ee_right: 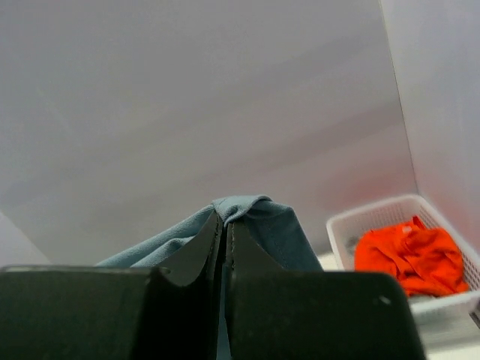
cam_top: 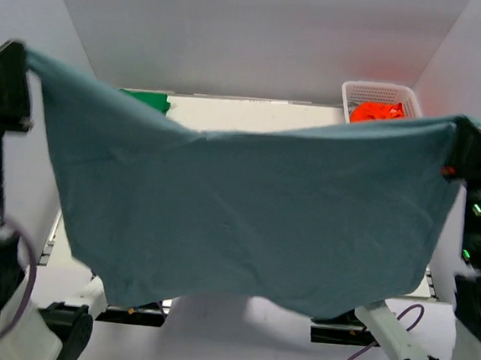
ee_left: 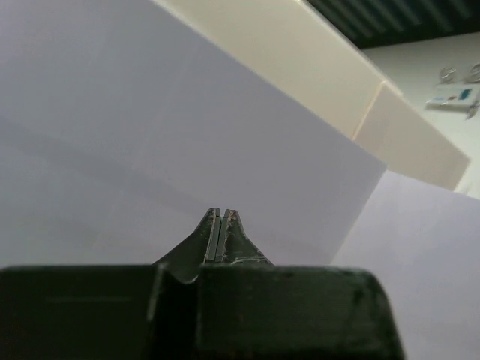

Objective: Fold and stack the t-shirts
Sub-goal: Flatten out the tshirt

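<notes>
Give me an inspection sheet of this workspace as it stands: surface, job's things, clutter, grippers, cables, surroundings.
Surface: cream table, mostly hidden behind the hanging shirt.
Job's things: grey-blue cloth t-shirt hangs spread in the air between both arms. A bright green cloth t-shirt lies at the table's far left, mostly hidden.
Clutter: white plastic mesh basket at the far right, holding an orange crumpled cloth.
Grippers: left gripper, jaws shut on one top corner, though its wrist view shows no cloth. Right gripper, jaws shut on the other corner.
Cables: purple cable by the left base, another by the right base.
Surroundings: plain white enclosure walls.
</notes>
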`<state>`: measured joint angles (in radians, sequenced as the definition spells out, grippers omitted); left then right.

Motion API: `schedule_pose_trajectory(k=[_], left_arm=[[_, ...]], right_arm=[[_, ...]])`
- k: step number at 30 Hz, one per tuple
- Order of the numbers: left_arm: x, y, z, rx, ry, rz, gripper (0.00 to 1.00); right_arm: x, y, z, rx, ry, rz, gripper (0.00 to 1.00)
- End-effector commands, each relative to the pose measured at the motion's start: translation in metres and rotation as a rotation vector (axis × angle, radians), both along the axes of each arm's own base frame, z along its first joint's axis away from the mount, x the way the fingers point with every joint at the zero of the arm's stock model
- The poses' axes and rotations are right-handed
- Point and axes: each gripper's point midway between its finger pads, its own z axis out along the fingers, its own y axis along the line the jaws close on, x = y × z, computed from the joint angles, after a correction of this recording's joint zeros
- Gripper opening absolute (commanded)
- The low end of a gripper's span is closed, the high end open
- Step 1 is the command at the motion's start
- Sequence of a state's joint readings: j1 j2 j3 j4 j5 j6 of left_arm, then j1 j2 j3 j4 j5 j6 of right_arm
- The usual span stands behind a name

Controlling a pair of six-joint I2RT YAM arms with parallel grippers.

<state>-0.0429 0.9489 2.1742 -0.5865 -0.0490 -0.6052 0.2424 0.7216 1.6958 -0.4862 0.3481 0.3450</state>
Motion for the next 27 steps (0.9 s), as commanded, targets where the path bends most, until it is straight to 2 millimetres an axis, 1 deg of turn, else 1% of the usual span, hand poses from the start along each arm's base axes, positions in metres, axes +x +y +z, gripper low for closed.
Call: schedule_pose_trajectory(k=[1,2,3,4,5,6,7,8,9,10,11,13,14,15,16,17,18,19,20,21,22,23,24,25,26,27], left_arm=[[0.117,0.005,-0.031,0.001,0.177,0.056,0.00],[0.148,0.007,-0.047,0.022,0.232,0.080,0.00],[0.196,0.007,-0.068,0.015,0.308,0.096,0.00],[0.221,0.005,-0.084,0.038,0.353,0.096,0.00],[0.252,0.002,-0.114,0.065,0.424,0.094,0.00],[0.288,-0.001,-0.138,0.094,0.466,0.091,0.00],[0.317,-0.006,-0.178,0.123,0.539,0.070,0.00],[0.335,-0.009,-0.199,0.130,0.570,0.058,0.00],[0.352,-0.007,-0.220,0.139,0.608,0.072,0.00],[0.370,-0.006,-0.247,0.153,0.646,0.086,0.00],[0.396,-0.001,-0.286,0.158,0.721,0.117,0.00],[0.423,-0.002,-0.329,0.180,0.785,0.118,0.00],[0.448,-0.003,-0.383,0.192,0.887,0.111,0.08],[0.461,-0.003,-0.403,0.196,0.920,0.109,0.13],[0.471,-0.006,-0.413,0.230,0.957,0.094,0.22],[0.479,-0.012,-0.431,0.251,1.007,0.081,0.44],[0.492,-0.016,-0.471,0.263,1.091,0.056,0.49],[0.496,-0.018,-0.465,0.278,1.107,0.043,0.52],[0.498,-0.020,-0.469,0.280,1.120,0.032,0.56],[0.499,-0.022,-0.465,0.281,1.110,0.020,0.57],[0.495,-0.023,-0.479,0.285,1.140,0.007,0.61],[0.491,-0.029,-0.467,0.286,1.099,-0.022,0.99],[0.480,-0.031,-0.487,0.291,1.133,-0.046,1.00],[0.474,-0.034,-0.487,0.292,1.125,-0.060,1.00],[0.466,-0.041,-0.487,0.298,1.119,-0.080,1.00],[0.450,-0.040,-0.489,0.284,1.131,-0.083,1.00]], right_arm=[[0.078,0.007,-0.033,-0.039,0.134,-0.068,0.00],[0.098,0.010,-0.042,-0.039,0.160,-0.078,0.00],[0.120,0.016,-0.062,-0.048,0.216,-0.073,0.00],[0.135,0.020,-0.080,-0.055,0.259,-0.071,0.00],[0.154,0.027,-0.089,-0.055,0.270,-0.061,0.00],[0.179,0.034,-0.121,-0.069,0.345,-0.057,0.00],[0.194,0.038,-0.140,-0.071,0.375,-0.052,0.00],[0.204,0.041,-0.148,-0.070,0.382,-0.050,0.00],[0.237,0.049,-0.194,-0.084,0.489,-0.050,0.00],[0.250,0.053,-0.212,-0.090,0.521,-0.044,0.00],[0.270,0.058,-0.239,-0.102,0.577,-0.042,0.00],[0.308,0.067,-0.304,-0.112,0.712,-0.046,0.00],[0.315,0.064,-0.322,-0.116,0.760,-0.060,0.04],[0.331,0.069,-0.344,-0.102,0.807,-0.063,0.25],[0.344,0.074,-0.365,-0.118,0.850,-0.047,0.45],[0.349,0.078,-0.373,-0.127,0.866,-0.034,0.68],[0.358,0.082,-0.386,-0.139,0.899,-0.019,0.72],[0.358,0.088,-0.388,-0.154,0.908,0.013,0.75],[0.356,0.089,-0.396,-0.160,0.924,0.022,0.80],[0.354,0.091,-0.396,-0.166,0.923,0.032,0.80],[0.351,0.094,-0.392,-0.168,0.908,0.051,0.81],[0.341,0.096,-0.411,-0.177,0.946,0.073,0.90],[0.337,0.098,-0.403,-0.172,0.921,0.092,0.90],[0.332,0.100,-0.395,-0.172,0.897,0.107,0.90],[0.325,0.103,-0.389,-0.166,0.880,0.129,0.90],[0.312,0.104,-0.413,-0.170,0.930,0.149,0.90]])
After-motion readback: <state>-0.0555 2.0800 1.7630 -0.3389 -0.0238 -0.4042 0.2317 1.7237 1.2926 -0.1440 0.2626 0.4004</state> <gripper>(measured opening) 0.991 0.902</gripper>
